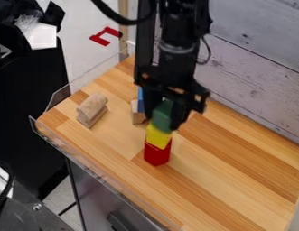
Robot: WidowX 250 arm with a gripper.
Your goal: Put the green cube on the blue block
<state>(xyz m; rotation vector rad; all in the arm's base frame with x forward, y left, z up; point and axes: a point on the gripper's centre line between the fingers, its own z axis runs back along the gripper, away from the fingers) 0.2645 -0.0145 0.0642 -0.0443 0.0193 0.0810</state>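
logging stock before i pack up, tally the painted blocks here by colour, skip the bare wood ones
green block: 1
yellow block: 1
red block: 1
blue block: 1
total: 4

The fingers of my black two-finger gripper (pixel 164 122) cover parts of the solid green cube's (pixel 163 115) sides. They hide part of the small blue block (pixel 140 100), and I can't tell how it meets the pale wooden block (pixel 137 117). My view cuts off the arm (pixel 179 22) above and the striped wooden worktop's (pixel 236 180) lower right end.
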